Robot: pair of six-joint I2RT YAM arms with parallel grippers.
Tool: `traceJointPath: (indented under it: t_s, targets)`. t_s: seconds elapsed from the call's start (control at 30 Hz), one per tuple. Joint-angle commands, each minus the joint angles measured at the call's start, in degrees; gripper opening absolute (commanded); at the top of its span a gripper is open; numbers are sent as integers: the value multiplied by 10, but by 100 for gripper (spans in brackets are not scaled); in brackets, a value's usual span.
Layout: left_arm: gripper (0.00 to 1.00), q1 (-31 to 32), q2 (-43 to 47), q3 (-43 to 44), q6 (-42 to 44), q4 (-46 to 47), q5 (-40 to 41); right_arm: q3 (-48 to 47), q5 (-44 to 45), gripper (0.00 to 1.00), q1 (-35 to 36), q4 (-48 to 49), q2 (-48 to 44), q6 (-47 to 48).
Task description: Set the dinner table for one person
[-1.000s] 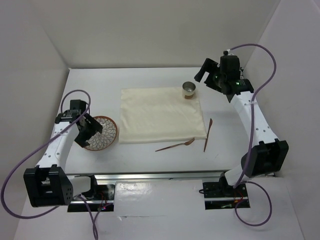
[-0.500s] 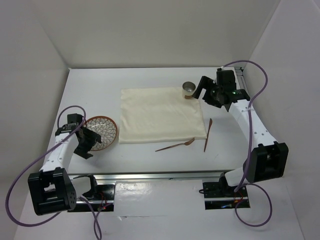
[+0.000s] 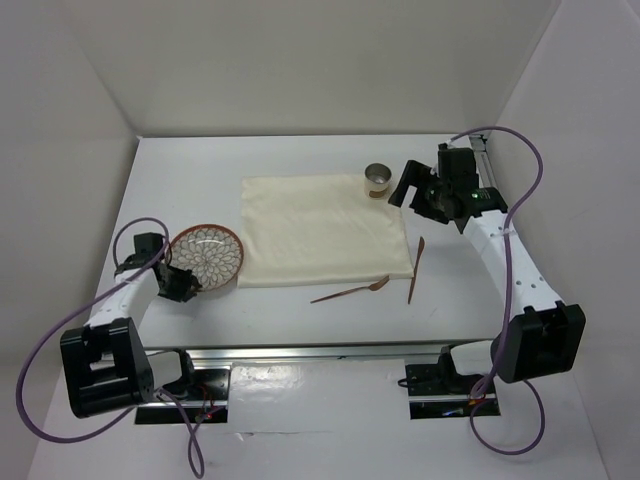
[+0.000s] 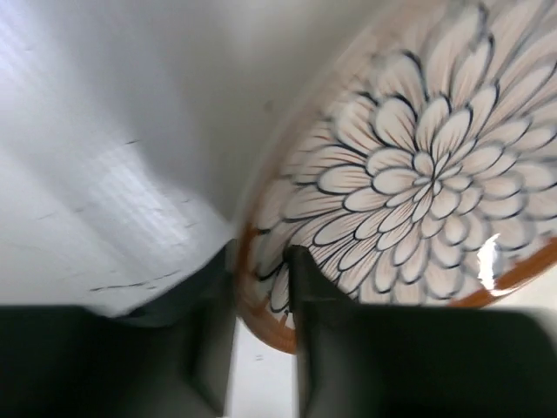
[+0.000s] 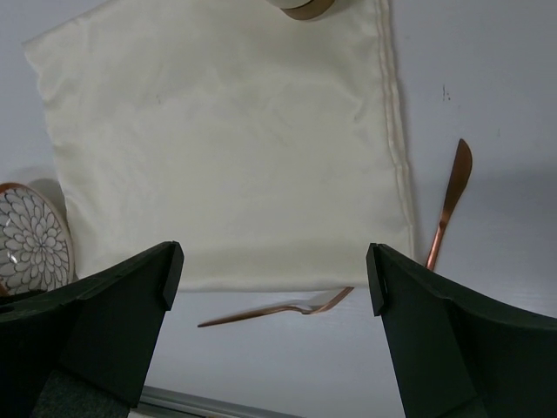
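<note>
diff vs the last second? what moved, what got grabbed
The left gripper pulled back from over the plate to its near-left rim and closed on it; the plate shifted slightly away and right. The right gripper, open, came down from the far right toward the cup. Placemat, cup, fork and knife unchanged.

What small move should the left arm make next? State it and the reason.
Probably lift the plate slightly and start it right toward the placemat. The left gripper has the plate's rim pinched, the plate sits on the dinner table beside the placemat, and the placemat's middle is bare.
</note>
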State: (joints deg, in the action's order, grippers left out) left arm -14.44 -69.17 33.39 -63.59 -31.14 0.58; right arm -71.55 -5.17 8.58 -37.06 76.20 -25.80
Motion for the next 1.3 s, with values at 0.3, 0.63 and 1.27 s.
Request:
traceJointPath:
  t_s: [0.3, 0.63, 1.27]
  targets:
    - [0, -28, 81, 120, 38, -37, -37, 6, 9, 100, -8, -32, -41, 8]
    - [0, 67, 53, 218, 124, 78, -179, 11, 9, 100, -8, -37, -41, 3]
    - [0, 320, -347, 474, 153, 186, -240, 9, 32, 100, -33, -74, -73, 24]
